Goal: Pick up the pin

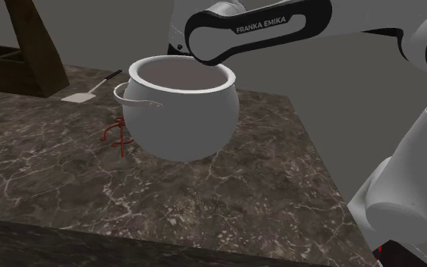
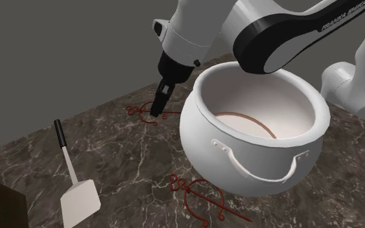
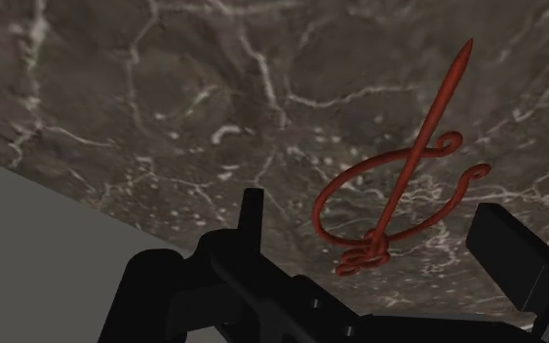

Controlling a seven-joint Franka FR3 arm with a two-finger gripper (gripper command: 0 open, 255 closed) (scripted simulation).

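Evidently open and empty, the end effector [image 3: 372, 214] hangs over the red pin [image 3: 413, 161], which lies flat on the counter [image 3: 165, 97] beside the pot [image 2: 207, 136]. It looks like light, stiff, slippery wire, so pinch across the straight shaft.

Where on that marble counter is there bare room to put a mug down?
The widest bare stretch of counter lies in front of the white pot, toward the shoulder view's bottom edge. It is crowded elsewhere: a red pin lies between pot and spatula, and a second pin below the open pincer.
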